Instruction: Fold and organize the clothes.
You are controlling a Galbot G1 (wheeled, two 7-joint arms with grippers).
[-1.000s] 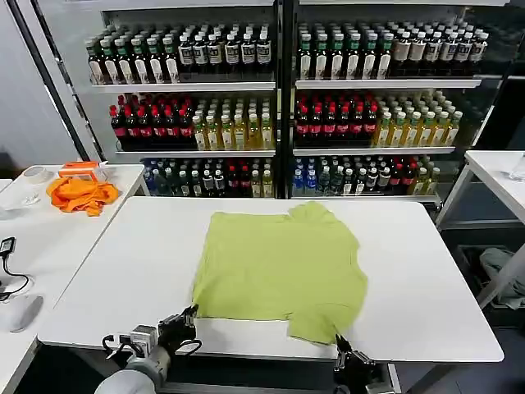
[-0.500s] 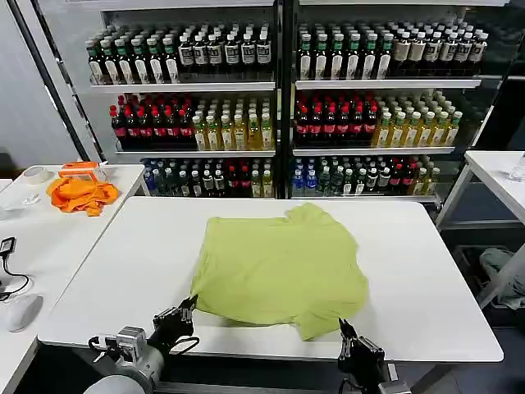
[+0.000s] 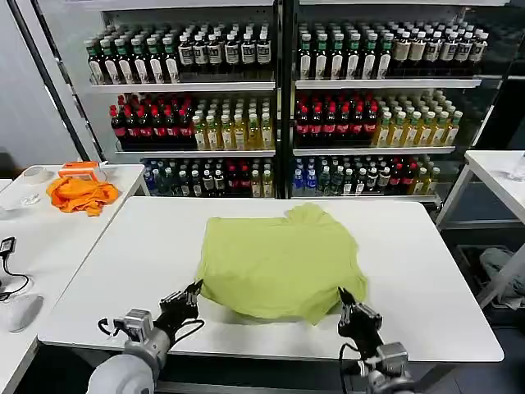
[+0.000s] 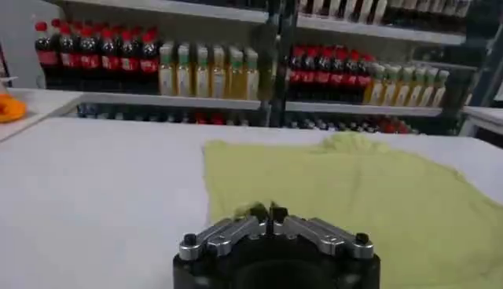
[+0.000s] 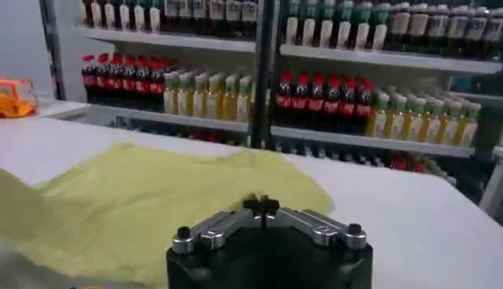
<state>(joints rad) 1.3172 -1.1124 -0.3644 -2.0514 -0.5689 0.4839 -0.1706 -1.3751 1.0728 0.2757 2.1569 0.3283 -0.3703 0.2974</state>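
Left hand [image 3: 194, 293]: near front-left corner of the T-shirt [image 3: 281, 263], fingers pinched together on the shirt's near hem. Left wrist view confirms: fingertips meet at the fabric edge [image 4: 267, 214], jaws closed on the cloth.

Right hand [image 3: 346, 300]: near front-right corner of the shirt, fingers drawn together at the hem. Right wrist view: fingertips touching, tips against the yellow-green fabric [image 5: 263, 206]; closed on the shirt.

T-shirt: light yellow-green, lies on the white table [image 3: 435, 312], roughly centred, front edge lifted slightly off the surface between the two hands, shadow underneath it. Far part flat on the table; a bump of fabric at the far edge toward the shelves. Some soft wrinkles across the middle.

Surroundings: side table [image 3: 49, 238] to the robot's left carries an orange cloth [image 3: 80, 194], an orange box [image 3: 82, 169] just behind it and a roll of tape [image 3: 36, 174]. Behind the table, shelves [image 3: 279, 90] stocked with rows of bottles. Another white table [image 3: 500, 176] at far right.
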